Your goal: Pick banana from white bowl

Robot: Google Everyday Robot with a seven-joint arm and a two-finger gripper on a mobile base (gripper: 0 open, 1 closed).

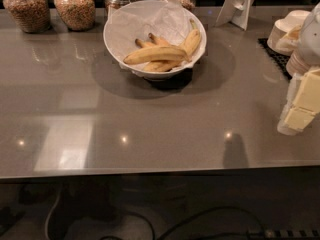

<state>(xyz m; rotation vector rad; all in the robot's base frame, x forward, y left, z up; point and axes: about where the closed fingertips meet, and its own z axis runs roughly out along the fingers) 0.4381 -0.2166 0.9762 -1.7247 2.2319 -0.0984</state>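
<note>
The white bowl stands at the back middle of the grey counter, lined with crinkled white paper, on a dark base. The banana, the longest and plumpest, lies across the front of the bowl, pointing left to right. Shorter bananas lie behind it and along the bowl's right side. My gripper, white with pale yellow parts, is at the right edge of the view. It hangs over the counter, well to the right of the bowl and apart from it, and holds nothing that I can see.
Several glass jars of grain line the back left edge. A white stand-up sign and a whitish bowl-like container on a black mat are at the back right. The counter's front edge has cables below it.
</note>
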